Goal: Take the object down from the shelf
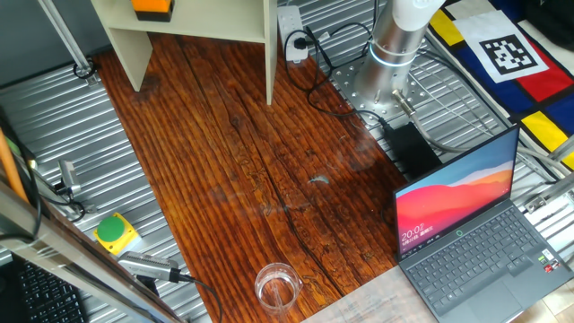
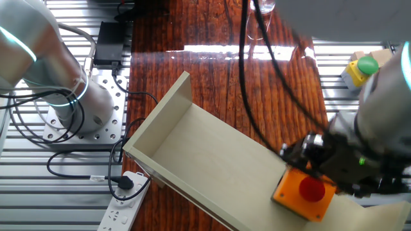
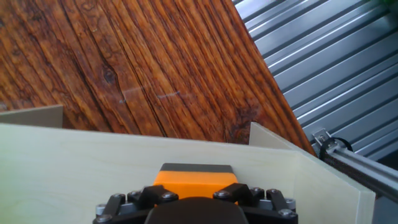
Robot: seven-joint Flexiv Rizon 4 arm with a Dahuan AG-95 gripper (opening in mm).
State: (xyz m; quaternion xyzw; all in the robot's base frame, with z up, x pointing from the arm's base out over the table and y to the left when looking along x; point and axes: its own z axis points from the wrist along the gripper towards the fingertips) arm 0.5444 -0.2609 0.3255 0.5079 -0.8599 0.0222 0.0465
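The orange box (image 2: 304,190) with its red button (image 2: 313,188) sits on the cream shelf's top board (image 2: 205,160), near the board's right end. In one fixed view only the box's lower part (image 1: 151,6) shows at the top edge, on the shelf (image 1: 193,20). My gripper (image 2: 321,170) is down at the box, touching or overlapping its far edge. In the hand view the box (image 3: 196,177) lies right in front of the gripper (image 3: 196,190), between its black finger blocks, on the board (image 3: 93,155). The fingertips are hidden, so the grip does not show.
A yellow box with green button (image 1: 115,231) lies on the metal surface left of the wooden table (image 1: 242,170). A glass (image 1: 277,287) stands at the front edge, an open laptop (image 1: 475,233) at the right. A power strip (image 1: 291,31) and cables lie by the arm's base (image 1: 395,45).
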